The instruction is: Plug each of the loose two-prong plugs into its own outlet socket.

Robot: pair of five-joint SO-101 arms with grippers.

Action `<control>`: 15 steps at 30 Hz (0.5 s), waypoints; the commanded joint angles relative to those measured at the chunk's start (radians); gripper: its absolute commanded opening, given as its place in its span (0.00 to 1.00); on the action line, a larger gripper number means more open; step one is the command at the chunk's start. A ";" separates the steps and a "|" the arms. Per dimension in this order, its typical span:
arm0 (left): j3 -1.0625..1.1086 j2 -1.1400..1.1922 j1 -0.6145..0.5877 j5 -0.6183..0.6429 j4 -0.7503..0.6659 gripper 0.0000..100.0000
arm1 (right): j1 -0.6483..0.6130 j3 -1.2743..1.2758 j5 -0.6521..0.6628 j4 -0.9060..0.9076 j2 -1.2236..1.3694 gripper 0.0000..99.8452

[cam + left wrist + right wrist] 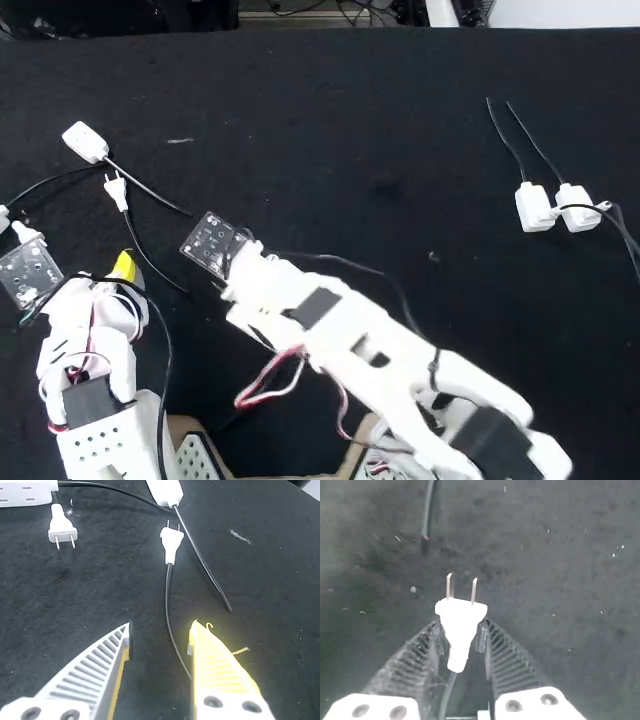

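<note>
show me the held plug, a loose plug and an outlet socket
held plug (460,617): right wrist view, white body below the prongs
loose plug (171,539): left wrist view, white body
outlet socket (25,492): left wrist view, slotted white face

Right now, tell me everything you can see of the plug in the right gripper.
The plug is white and plastic-looking, with a flared body that narrows to a rounded rear collar. Its two thin metal prongs stand side by side and point away from the right gripper. The gripper's ribbed fingers press the plug on both sides. A cable leaves its rear and runs back between them. The black table lies behind it.
</note>
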 commanded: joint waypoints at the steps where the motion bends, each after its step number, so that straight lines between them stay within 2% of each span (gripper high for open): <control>1: -0.058 -0.009 0.008 -0.015 -0.008 0.20 | 0.035 -0.240 -0.069 0.126 0.232 0.01; 7: -0.058 -0.009 0.005 -0.015 -0.008 0.20 | 0.035 -0.455 -0.078 0.270 0.472 0.10; 15: -0.058 -0.009 0.005 -0.015 -0.008 0.20 | 0.038 -0.475 -0.078 0.287 0.529 0.08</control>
